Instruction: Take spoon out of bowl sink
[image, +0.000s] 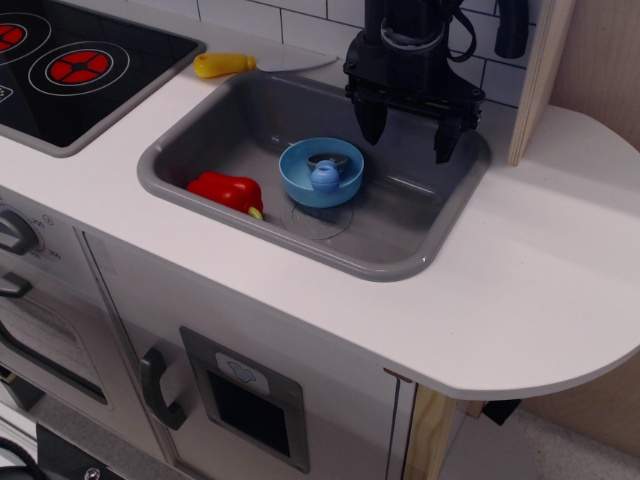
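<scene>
Nothing done yet: spoon in bowl, sink centre; hand open, empty, at bowl's 2 o'clock.

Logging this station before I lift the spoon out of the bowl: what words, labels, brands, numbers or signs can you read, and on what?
No readable text anywhere in this view.
Grey panel on the white cabinet front: a pale arrow-like mark, too blurred to read.
Grey dial at the left edge: no legible markings.
Black stovetop: red ring patterns only.
Small light-blue plastic bowl, light-blue-handled spoon, grey rectangular sink, black gripper: no labels visible.
</scene>
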